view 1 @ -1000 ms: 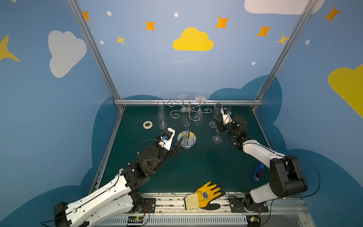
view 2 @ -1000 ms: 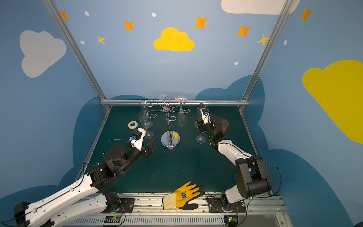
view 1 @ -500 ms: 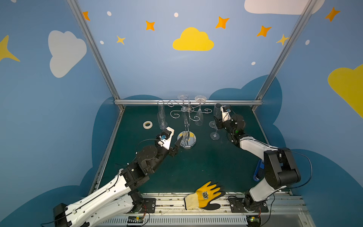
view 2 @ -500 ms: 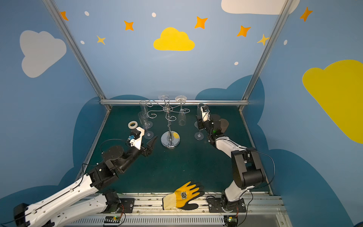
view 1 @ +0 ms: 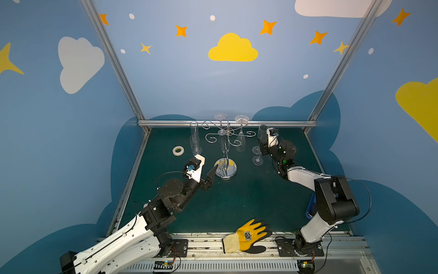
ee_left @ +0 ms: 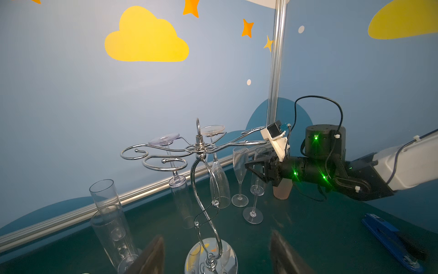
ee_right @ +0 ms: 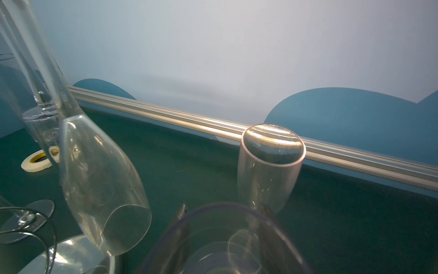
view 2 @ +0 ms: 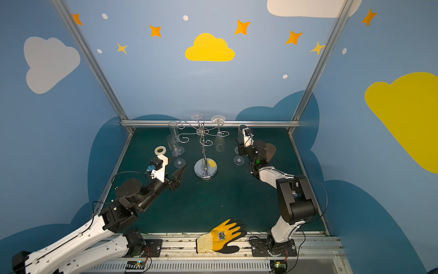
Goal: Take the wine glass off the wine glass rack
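Right fingers (ee_left: 257, 162) gripped a clear stemmed wine glass (ee_left: 253, 215) standing upright; left fingers (ee_left: 151, 256) gaped near the chrome spiral-armed wine glass rack (view 1: 227, 131) on the dark green worktop (view 1: 237, 201).

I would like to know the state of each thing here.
wine glass rack: upright.
hanging glasses: two, upside down.
wine glass: upright, off the rack.
right claw: shut on it.
left claw: open, empty.
standing glasses: three, upright.
tape roll: lying flat.
glove: lying flat.

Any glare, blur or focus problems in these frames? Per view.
In both top views: sharp, evenly lit; the wine glass rack base mirrors a yellow patch. Left wrist view: left end effector fingertips blurred, rack sharp. Right wrist view: held wine glass close and defocused, veiling the right end effector; back rail glares.
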Tool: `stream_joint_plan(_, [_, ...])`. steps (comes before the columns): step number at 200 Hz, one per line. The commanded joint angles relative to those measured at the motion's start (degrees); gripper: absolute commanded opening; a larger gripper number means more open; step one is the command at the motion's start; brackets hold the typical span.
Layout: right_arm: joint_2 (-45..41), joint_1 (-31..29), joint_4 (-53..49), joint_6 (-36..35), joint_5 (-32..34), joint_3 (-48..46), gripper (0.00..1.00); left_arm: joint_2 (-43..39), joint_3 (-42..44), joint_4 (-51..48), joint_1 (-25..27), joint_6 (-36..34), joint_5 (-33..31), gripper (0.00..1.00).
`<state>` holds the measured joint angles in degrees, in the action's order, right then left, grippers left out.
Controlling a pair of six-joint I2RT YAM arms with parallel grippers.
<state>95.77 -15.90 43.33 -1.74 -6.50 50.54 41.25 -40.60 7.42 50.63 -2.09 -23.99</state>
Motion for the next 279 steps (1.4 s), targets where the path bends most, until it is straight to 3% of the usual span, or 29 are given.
stream_joint_plan(1, [0.7, 0.2, 1.4, -0.3, -0.1, -1.0, 0.33, -0.9, 0.3, -0.4, -0.2, 0.8, 0.3, 0.69])
stream_joint_plan(125, [-4.0, 0.2, -12.2, -4.0, -1.2, 1.6, 0.3, -1.7, 0.8, -1.3, -0.2, 1.7, 1.1, 0.7])
stream_joint_plan(182, [-3.4, 0.2, -13.4, -3.5, -3.0, 1.6, 0.32, -2.3, 0.9, -1.8, -0.2, 1.9, 1.1, 0.7])
stream_joint_plan(279, [-4.8, 0.2, -13.4, -2.1, -0.8, 1.0, 0.68, -1.4, 0.0, -1.5, -0.3, 1.8, 1.6, 0.72])
